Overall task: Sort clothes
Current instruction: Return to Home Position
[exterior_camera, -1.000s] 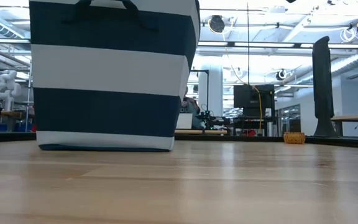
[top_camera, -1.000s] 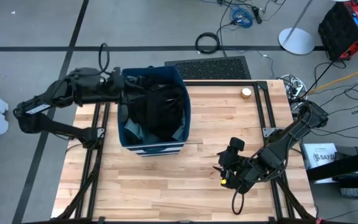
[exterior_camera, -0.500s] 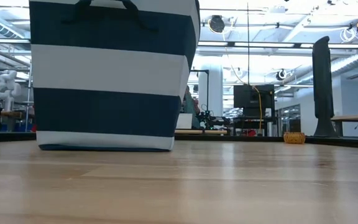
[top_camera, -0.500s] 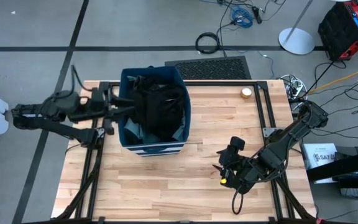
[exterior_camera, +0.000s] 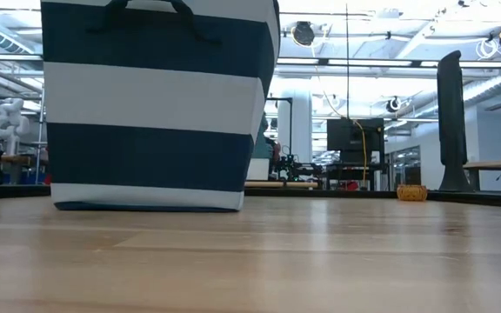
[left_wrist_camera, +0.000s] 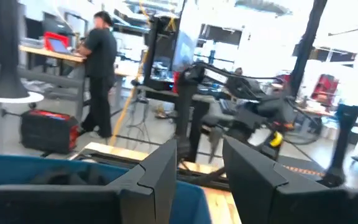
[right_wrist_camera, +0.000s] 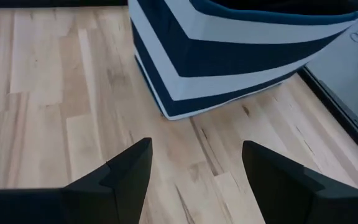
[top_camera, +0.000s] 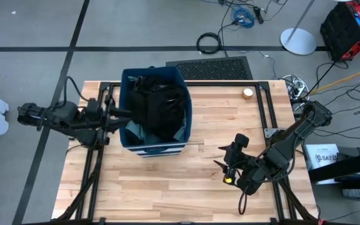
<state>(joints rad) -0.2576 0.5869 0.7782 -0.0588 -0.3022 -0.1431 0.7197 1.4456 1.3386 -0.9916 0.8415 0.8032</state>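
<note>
1. L gripper (left_wrist_camera: pixel 199 149) sits just beside the left wall of the bin (exterior_camera: pixel 146 87), about rim height. Its fingers are slightly apart w/ nothing between them.
2. R gripper (right_wrist_camera: pixel 196 152) hovers well above the worktop (top_camera: pixel 167 187) at the front-right, well apart from the bin and facing its striped side. It's spread wide and empty too.
3. All the clothes (top_camera: pixel 160 107) I can see lie heaped inside the bin, at the back-centre of the worktop. Top of the heap is black/dark grey and reaches near the rim. Some pale grey-blue fabric also shows from above, at the heap's edges.
4. Handling (my guess): soft, limp, light, no stiffness. Any piece will hang & stretch when lifted. Thin fabric likely slips from narrow fingers unless a doubled fold is pinched.
5. Where to hold: a raised fold or bunched ridge near the middle of the heap, not a flat patch or loose edge. Approach from above, btw the walls.
6. Risks: pieces look tangled, so one pull may drag a neighbour up or catch on the rim. The bin is soft-sided, so a hard tug could shift or tip it.
7. Stage: sorting looks done, and nothing needs gripping now.
</note>
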